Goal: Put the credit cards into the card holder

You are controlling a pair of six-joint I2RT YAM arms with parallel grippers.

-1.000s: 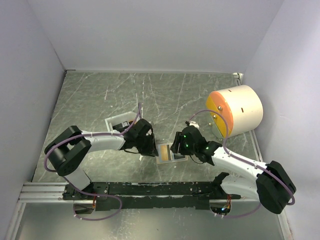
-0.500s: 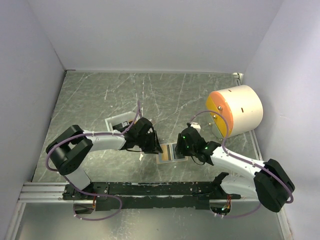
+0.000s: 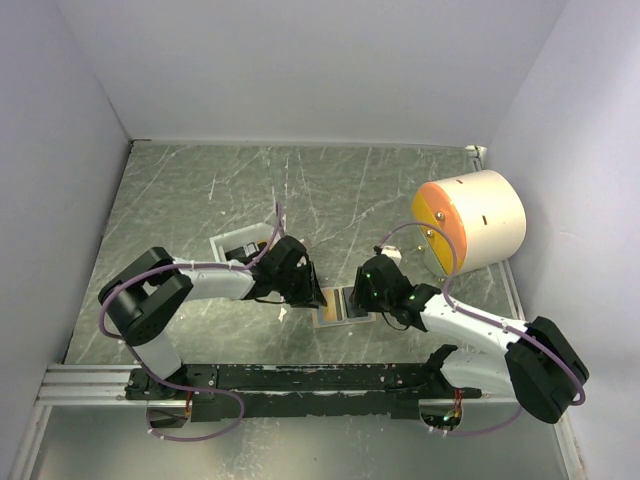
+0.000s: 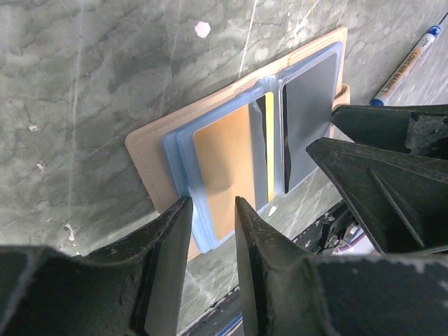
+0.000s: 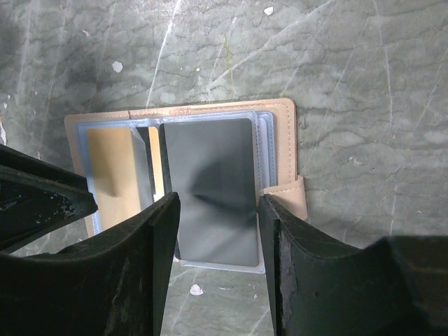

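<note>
The tan card holder [image 3: 331, 312] lies open on the table between both grippers. Its clear sleeves hold an orange card [image 4: 224, 161] on one side and a dark grey card [image 5: 206, 182] on the other, with a yellow card edge [image 4: 270, 154] showing between them. The snap tab [image 5: 290, 197] sticks out at the holder's side. My left gripper [image 4: 212, 203] is open and empty, just above the orange card's end of the holder [image 4: 143, 150]. My right gripper [image 5: 218, 199] is open and empty, its jaws astride the grey card. Both grippers [image 3: 312, 297] [image 3: 362, 296] hover close over the holder.
A white tray [image 3: 240, 245] with dark items sits behind the left arm. A large cream cylinder with an orange and yellow face [image 3: 470, 220] stands at the right. A pen [image 4: 406, 66] lies on the table beyond the holder. A black rail [image 3: 300, 378] runs along the near edge.
My left gripper has moved right, over the holder's left side. My right gripper has shifted slightly right over the grey card. The holder has stayed in place.
</note>
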